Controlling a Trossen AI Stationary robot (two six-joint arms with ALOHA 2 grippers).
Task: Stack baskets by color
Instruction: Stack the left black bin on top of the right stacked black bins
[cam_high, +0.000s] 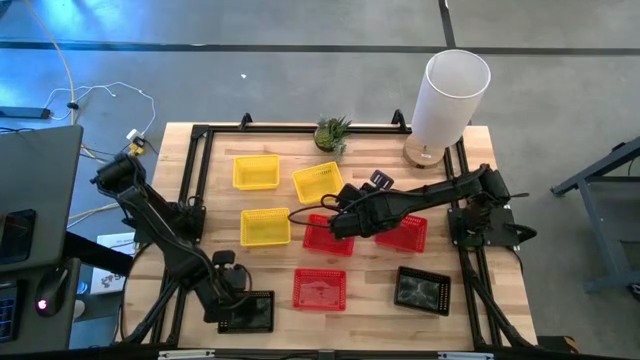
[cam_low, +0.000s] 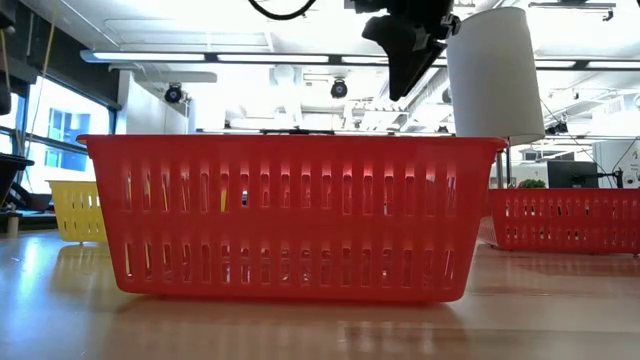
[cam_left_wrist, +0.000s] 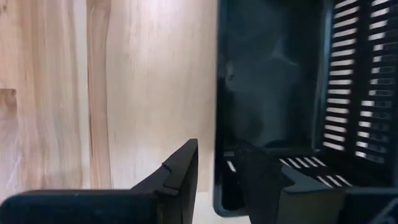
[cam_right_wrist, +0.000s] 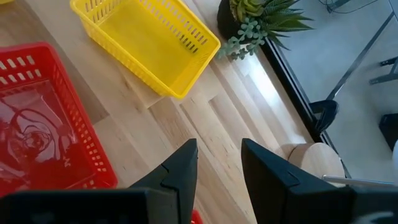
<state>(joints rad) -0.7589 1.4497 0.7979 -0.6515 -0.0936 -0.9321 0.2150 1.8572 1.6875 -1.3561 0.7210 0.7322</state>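
The left arm reaches from the table's left edge down toward the near left corner, elbow bent, its left gripper (cam_high: 238, 298) low over the black basket (cam_high: 250, 312) there. In the left wrist view its fingers (cam_left_wrist: 180, 174) straddle that basket's wall, one outside on the wood and one inside, parted with the wall between them.

The right arm stretches from the right edge toward the table's middle, held level above the baskets. The right gripper (cam_high: 337, 214) hangs open and holds nothing, above bare wood between two red baskets at the middle. A tilted yellow basket (cam_right_wrist: 146, 40) lies just beyond it toward the far edge, next to the potted plant (cam_right_wrist: 255, 18).
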